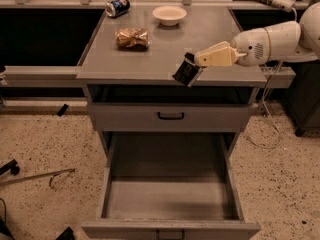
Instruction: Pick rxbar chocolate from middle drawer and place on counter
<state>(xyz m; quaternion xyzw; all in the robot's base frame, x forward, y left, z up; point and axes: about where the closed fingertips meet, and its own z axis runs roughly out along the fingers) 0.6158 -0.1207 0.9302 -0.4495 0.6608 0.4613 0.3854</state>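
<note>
My gripper [192, 64], on a cream and white arm reaching in from the right, is shut on the rxbar chocolate [184, 74], a small black bar that hangs tilted from the fingertips. It holds the bar just above the front edge of the counter [150, 59], right of centre. The middle drawer [170, 196] is pulled far out below. Its deep grey tray shows nothing inside, and its front with the small handle is at the bottom edge of the view.
On the counter lie a crinkled golden-brown packet [132, 37], a white bowl [169, 15] and a blue can [117, 7] on its side at the back. A shut drawer front with a black handle [170, 116] sits under the counter. Speckled floor surrounds the cabinet.
</note>
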